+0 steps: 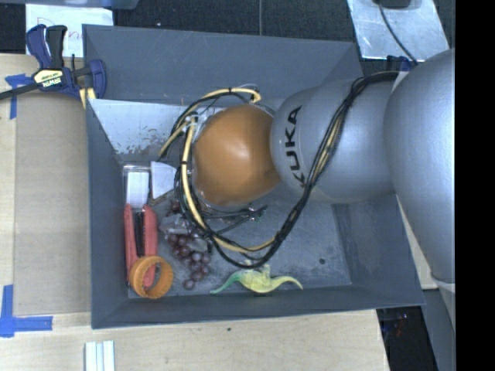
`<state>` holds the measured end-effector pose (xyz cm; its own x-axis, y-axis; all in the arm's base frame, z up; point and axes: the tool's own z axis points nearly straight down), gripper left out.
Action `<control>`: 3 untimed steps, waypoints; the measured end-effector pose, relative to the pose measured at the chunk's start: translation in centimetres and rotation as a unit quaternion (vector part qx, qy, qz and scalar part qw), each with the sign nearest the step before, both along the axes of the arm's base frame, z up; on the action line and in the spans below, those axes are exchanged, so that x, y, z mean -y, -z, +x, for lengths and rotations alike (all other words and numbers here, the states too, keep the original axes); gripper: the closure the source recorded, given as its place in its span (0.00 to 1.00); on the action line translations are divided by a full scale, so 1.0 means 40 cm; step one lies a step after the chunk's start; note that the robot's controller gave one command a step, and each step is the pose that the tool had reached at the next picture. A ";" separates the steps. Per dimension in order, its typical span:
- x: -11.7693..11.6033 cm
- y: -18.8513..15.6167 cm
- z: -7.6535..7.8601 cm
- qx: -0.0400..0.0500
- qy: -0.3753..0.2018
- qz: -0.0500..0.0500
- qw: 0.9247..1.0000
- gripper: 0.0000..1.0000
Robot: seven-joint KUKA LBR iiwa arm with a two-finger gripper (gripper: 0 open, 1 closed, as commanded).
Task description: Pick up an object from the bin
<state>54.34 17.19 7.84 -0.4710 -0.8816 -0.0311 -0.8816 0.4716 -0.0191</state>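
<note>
End effector (184,224), below the cover (232,157), hangs over the middle of the bin; its state you cannot tell. Likely approach step: next, lower squarely.

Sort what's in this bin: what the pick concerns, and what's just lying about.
Job in hand:
orange wrist cover, low in the grey bin
dark grape bunch, the loose thing nearest below it

Lying about:
red packaged tool
orange ring
yellow-green toy lizard

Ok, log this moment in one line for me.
arm: reaching into bin | gripper: by dark grapes | nearby: orange ring, yellow-green toy | grasp: unclear
</note>
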 end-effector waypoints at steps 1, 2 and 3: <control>0.000 0.000 0.000 0.000 0.000 0.000 1.000 1.00; 0.001 -0.028 -0.002 -0.001 0.001 0.000 1.000 1.00; 0.002 -0.115 -0.003 -0.002 0.002 0.000 1.000 1.00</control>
